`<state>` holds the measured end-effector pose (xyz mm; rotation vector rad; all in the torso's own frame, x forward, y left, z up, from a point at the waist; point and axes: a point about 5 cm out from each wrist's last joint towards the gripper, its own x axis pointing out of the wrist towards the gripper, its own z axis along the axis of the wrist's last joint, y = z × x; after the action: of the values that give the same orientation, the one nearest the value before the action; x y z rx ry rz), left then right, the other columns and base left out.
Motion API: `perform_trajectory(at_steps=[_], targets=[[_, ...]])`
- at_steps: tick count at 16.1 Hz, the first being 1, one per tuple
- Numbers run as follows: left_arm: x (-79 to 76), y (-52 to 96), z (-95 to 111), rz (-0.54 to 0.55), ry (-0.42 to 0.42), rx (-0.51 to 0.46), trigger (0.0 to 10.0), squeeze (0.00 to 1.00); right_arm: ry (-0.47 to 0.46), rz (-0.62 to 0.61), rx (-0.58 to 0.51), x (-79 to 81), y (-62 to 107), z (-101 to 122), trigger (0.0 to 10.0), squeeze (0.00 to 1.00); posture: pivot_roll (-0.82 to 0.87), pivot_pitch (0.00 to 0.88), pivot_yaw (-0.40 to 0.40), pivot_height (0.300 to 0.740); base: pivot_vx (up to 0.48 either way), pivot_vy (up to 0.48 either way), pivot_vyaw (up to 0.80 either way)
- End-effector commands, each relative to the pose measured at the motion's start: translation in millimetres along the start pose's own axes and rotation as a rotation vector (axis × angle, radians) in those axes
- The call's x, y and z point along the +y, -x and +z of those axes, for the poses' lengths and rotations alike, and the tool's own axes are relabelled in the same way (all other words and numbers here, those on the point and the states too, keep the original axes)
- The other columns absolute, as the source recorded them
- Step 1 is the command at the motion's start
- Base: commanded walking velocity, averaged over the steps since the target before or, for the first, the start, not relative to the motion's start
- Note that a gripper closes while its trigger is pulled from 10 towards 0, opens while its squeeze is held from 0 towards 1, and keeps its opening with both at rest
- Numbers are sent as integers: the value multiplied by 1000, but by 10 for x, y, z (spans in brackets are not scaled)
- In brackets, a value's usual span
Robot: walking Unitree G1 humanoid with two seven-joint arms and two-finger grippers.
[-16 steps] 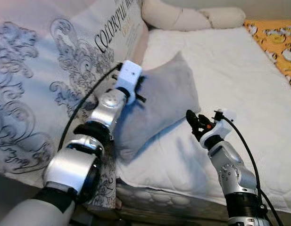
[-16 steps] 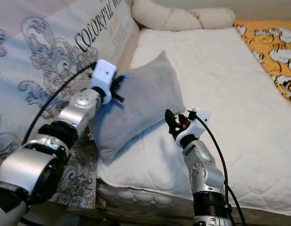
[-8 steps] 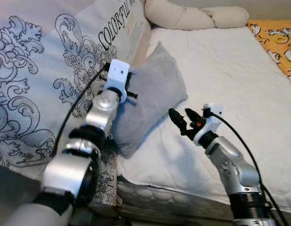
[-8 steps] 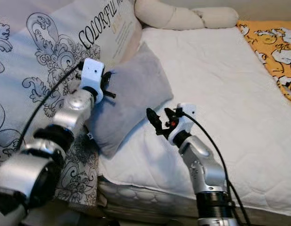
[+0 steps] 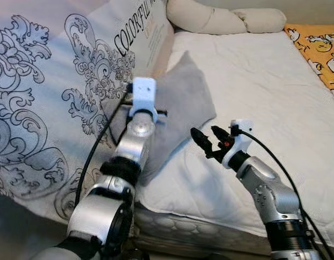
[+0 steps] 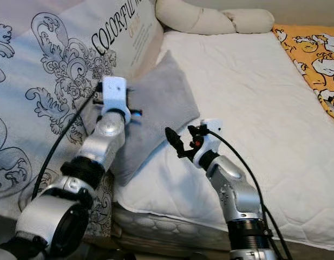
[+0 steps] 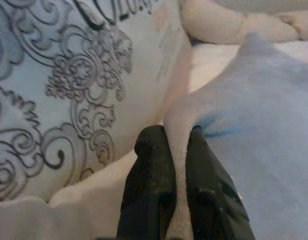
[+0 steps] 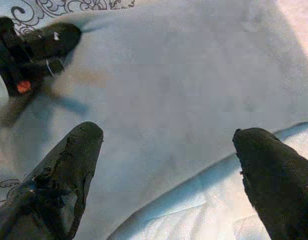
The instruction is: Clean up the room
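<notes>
A bed (image 5: 275, 81) with a white quilted cover takes up most of the scene, its near edge showing a seamed mattress side. A grey pillow (image 5: 180, 105) lies tilted at the bed's left edge, leaning partly against a large pale duvet (image 5: 53, 108) printed with dark scrollwork and the word "COLORFUL". The left pincer (image 7: 174, 150) is clenched on the pillow's left edge: the left wrist view shows a fold of the grey fabric pinched between the two black fingers (image 7: 151, 165), a detail the eye views hide behind the white wrist housing. The right pincer (image 5: 205, 140) hovers over the bed just beside the pillow's lower right edge, its fingers spread wide and grasping nothing. The right wrist view looks between the spread fingertips (image 8: 79, 150) at the grey pillow, with the white cover beneath it and the left pincer's fingers dark at the pillow's far side.

At the head of the bed lie two cream bolsters (image 5: 221, 20). An orange sheet (image 5: 321, 51) with white figures covers the bed's far right corner. Under the duvet's lower end the floor is in shade and cannot be made out.
</notes>
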<state>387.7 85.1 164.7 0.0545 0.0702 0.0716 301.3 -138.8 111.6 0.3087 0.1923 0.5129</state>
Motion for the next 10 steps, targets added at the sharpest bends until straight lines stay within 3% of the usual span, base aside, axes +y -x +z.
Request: perform_trajectory(at_steps=[1, 4, 7, 9, 10], targets=[[54, -41, 240, 69, 54, -45, 10000, 0, 16, 16, 0, 21, 22, 33, 10000, 1000, -106, 0, 46, 740, 0, 0, 0], [42, 10, 487, 143, 156, -86, 10000, 0, 23, 12, 3, 6, 63, 35, 10000, 1000, -114, 0, 55, 740, 0, 0, 0], [-133, 132, 725, 116, 233, -145, 10000, 0, 28, 9, 11, 4, 81, 29, 10000, 1000, -113, 0, 61, 740, 0, 0, 0], [-220, 175, 743, 86, 215, -172, 10000, 0, 42, -3, 31, -10, 78, -8, 10000, 1000, -112, 0, 61, 740, 0, 0, 0], [-280, 186, 617, 57, 191, -146, 10000, 0, 48, -25, 46, -32, 66, -57, 10000, 1000, -112, 0, 62, 740, 0, 0, 0]])
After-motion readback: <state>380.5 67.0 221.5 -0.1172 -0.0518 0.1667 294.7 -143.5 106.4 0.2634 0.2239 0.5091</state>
